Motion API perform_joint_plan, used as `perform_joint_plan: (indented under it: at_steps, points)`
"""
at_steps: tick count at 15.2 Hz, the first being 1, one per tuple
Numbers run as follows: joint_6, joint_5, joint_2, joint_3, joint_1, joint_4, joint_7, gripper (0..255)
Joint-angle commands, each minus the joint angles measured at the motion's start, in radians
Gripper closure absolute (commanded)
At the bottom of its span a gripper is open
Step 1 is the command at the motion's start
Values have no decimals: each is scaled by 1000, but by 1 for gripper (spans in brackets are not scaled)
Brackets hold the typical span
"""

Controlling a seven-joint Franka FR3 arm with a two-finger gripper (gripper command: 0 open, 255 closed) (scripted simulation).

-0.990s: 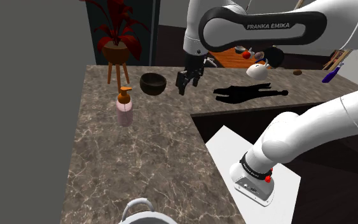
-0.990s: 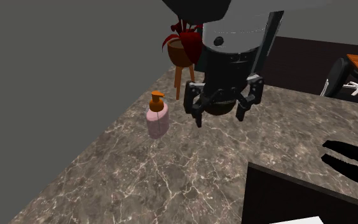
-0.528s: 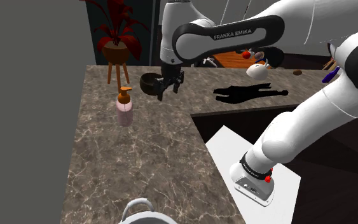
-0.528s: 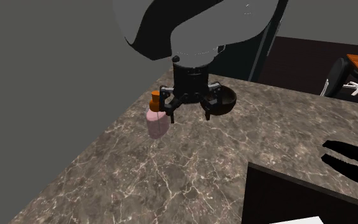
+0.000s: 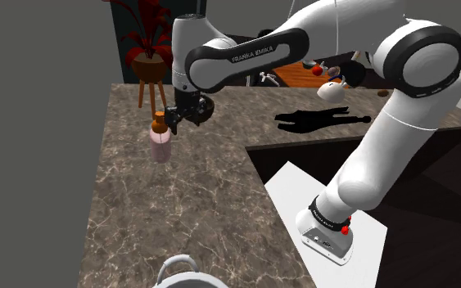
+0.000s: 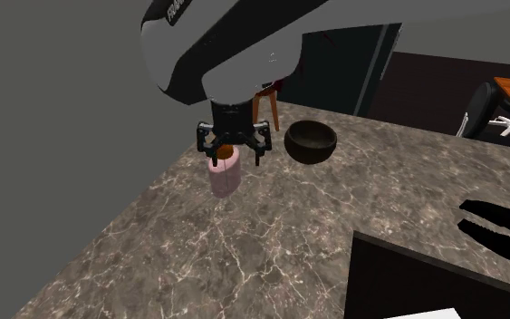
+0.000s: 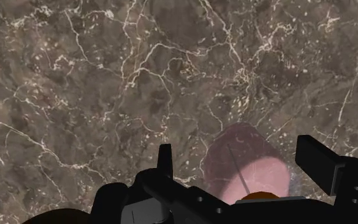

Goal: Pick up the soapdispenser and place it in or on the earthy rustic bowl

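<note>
Shoulder view and the rest show the all-black two-finger gripper [image 6: 231,156] spread wide and gripping nothing, its fingers on either side of the orange pump. The squat, rounded pink soap dispenser [image 6: 225,172] stands upright near the dark brown, rough-looking round bowl [image 6: 310,141], apart from it, on the veined brown marble countertop [image 6: 271,254]. I judge this the approach. Next: lower around the smooth body, close, lift towards the bowl.

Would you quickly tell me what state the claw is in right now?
Claw: open, straddling the top of the pink soap bottle, not gripping it.
</note>
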Motion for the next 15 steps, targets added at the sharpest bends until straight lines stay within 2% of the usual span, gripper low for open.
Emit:
perform_joint_plan:
  at_steps: [1,6,15]
  points:
    - [15,-29,75,4,14,62,49,0]
    - [29,-95,257,-7,62,237,143,0]
    - [113,-117,304,-18,70,197,157,0]
